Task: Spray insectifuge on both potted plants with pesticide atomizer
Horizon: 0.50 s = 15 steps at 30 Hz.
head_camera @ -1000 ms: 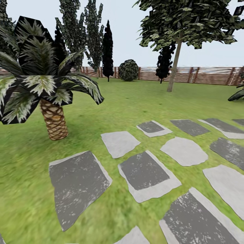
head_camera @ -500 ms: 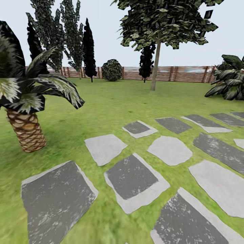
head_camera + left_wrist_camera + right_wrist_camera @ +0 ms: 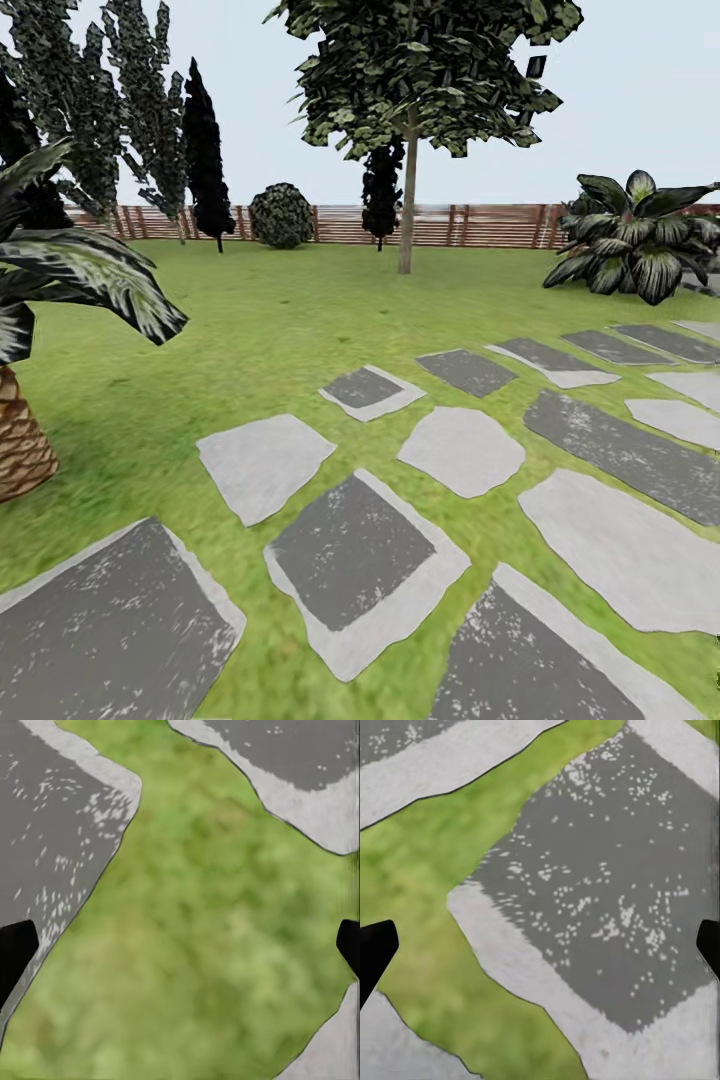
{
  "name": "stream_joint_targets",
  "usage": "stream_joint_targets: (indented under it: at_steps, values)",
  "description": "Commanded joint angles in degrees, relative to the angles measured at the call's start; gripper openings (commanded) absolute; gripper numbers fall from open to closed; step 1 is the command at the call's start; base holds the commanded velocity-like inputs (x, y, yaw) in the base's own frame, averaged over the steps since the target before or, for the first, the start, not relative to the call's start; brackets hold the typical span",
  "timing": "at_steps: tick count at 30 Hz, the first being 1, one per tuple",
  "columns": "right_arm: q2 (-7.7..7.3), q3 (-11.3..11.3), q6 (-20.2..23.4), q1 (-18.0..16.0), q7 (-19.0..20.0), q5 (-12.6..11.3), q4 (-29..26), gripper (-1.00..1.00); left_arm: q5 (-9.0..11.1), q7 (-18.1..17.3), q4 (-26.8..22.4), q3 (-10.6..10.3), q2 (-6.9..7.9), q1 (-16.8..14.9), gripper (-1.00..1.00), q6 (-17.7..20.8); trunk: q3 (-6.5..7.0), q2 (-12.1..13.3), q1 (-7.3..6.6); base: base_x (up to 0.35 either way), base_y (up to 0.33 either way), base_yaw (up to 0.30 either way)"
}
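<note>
Both pairs of jaws stand wide apart with nothing between them: in the left wrist view the left gripper [image 3: 180, 945] shows only its two dark fingertips at the frame's opposite edges, hanging over a strip of lawn [image 3: 202, 937] between two mottled grey paving stones [image 3: 52, 817], and in the right wrist view the right gripper [image 3: 540, 945] is spread the same way above a dark-centred slab [image 3: 600, 892] with a pale border. Further out, the head view takes in a scatter of stepping stones [image 3: 350, 545] across the grass, a scaly-trunked palm [image 3: 40, 300] close by on the left, a tall tree [image 3: 408, 150], a round bush [image 3: 281, 215] and dark cypresses [image 3: 205, 150] before the brown slat fence [image 3: 480, 225], and a broad-leaved striped shrub [image 3: 635, 235] at the right. The pesticide atomizer is not to be found among these things, nor are the two small potted plants, so where they sit cannot be told from here. The step in hand appears to be travel and search within the garden. To do it well, the operator would likely do best to sweep the view steadily until the seating area and the sprayer come into sight, keep the base clear of the palm's trunk and fronds, and leave both grippers spread and low so either arm is ready to reach once the atomizer is located.
</note>
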Motion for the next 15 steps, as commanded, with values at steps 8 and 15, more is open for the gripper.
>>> stream_joint_targets:
  at_steps: [8, 15]
  values:
    - [0.01, 0.0, -0.2, 0.0, 0.0, 0.0, 0.1, 1.00, 0.0, 0.0, 0.0, -0.1, -0.06, 0.0, 1.00, -0.2, -0.25, 0.0, 0.02, 0.108, 0.000, -0.283]
    - [0.01, 0.0, -0.2, 0.0, 0.0, 0.0, 0.1, 1.00, 0.1, 0.0, -0.1, -0.2, -0.08, 0.0, 1.00, -0.2, -0.77, -0.8, 0.46, 0.003, 0.000, -0.283]
